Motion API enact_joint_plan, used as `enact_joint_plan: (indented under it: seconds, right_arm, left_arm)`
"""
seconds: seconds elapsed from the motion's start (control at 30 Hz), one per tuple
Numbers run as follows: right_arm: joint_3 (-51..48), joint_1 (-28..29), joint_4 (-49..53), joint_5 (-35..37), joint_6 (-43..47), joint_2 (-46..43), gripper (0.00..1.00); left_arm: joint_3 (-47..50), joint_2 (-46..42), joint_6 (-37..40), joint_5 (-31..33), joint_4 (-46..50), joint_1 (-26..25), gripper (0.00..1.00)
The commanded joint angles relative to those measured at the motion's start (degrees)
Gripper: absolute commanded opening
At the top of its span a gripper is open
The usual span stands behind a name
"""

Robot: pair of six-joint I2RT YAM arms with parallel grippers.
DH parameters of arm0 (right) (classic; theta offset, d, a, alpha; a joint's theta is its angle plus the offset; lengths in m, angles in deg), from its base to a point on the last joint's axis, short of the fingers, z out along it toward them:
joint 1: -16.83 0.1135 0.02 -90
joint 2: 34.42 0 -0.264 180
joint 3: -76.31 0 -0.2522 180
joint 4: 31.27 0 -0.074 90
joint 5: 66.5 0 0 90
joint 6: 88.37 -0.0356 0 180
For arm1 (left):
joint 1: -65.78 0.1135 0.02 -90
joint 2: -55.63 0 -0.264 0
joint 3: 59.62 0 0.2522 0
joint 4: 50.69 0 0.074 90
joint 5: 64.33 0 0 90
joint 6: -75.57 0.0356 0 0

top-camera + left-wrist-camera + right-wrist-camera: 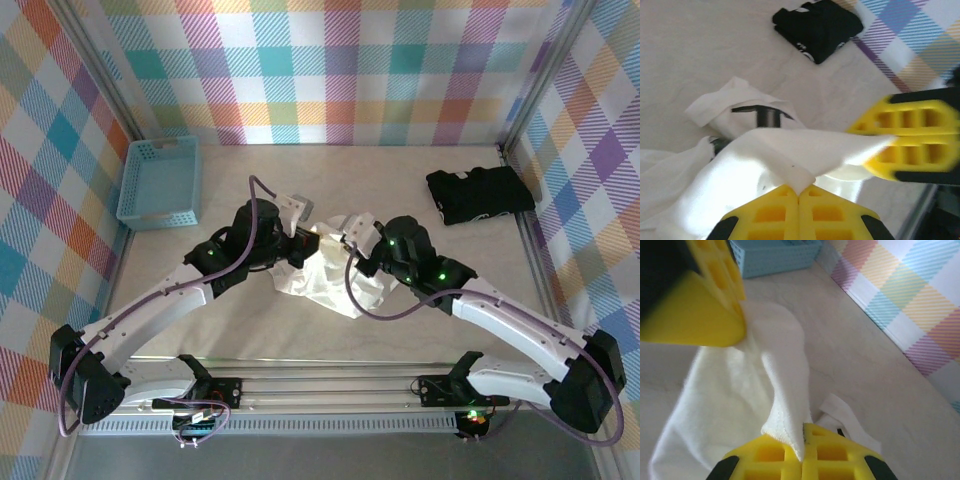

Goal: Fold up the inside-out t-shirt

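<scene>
Seen from above, the t-shirt (335, 282) lies bunched mid-desk; at the left wrist, the left gripper (799, 192) pinches a hem stretched straight across to the right gripper (874, 144) — at the right wrist, those fingers likewise clamp cloth.

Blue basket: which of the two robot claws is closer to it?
Left. The left gripper, shut on the shirt, sits right of the basket at mid-table. The right gripper pinches the same shirt just beyond it, farther from the basket.
</scene>
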Motion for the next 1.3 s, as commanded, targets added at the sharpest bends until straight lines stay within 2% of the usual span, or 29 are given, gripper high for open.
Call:
enact_joint_plan:
  seconds: [0.0,0.1,0.17,0.3,0.4,0.53,0.7,0.83,1.0,1.27]
  right_arm:
    - [3.48,-3.28,0.65,-12.23,-11.49,-1.43,0.0]
    - [5.4,-7.14,1.03,-22.09,-23.41,1.2,0.0]
    - [5.57,-8.72,-0.97,-26.78,-29.7,3.1,0.0]
    - [5.52,-10.74,-5.53,-31.87,-39.83,6.47,0.0]
    - [5.83,-11.28,-7.89,-34.19,-44.86,8.94,0.0]
    - [6.52,-11.29,-8.14,-33.76,-47.66,11.07,0.0]
    - [8.06,-11.46,-6.2,-32.77,-48.16,12.77,0.0]
    - [8.86,-11.97,-5.29,-33.47,-48.15,13.66,0.0]
    - [8.99,-13.34,-4.99,-35.15,-49.01,13.76,0.0]
    - [8.21,-14.28,-5.95,-37.02,-49.35,14.3,0.0]
  left_arm:
    - [-0.51,-0.87,-1.34,9.14,2.39,1.0,0.0]
    - [2.27,-1.86,-1.4,14.6,2.44,1.0,0.07]
    - [3.87,-2.46,-1.52,15.5,2.64,1.03,0.11]
    - [6.44,-3.64,-1.92,13.73,3.26,0.98,0.22]
    - [7.24,-4.9,-3.16,16.9,5.9,0.84,0.31]
    - [8.12,-8.14,-4.8,17.8,6.91,-0.13,0.38]
    - [9.03,-11.27,-1.46,12.5,2.37,-5.63,0.44]
    - [5.78,-6.17,4.59,7.91,1.22,-8.28,0.44]
    - [2.1,1.37,9.51,9.85,0.61,-8.44,0.44]
    - [-0.61,7.58,11.28,10.59,-2.71,-8.46,0.44]
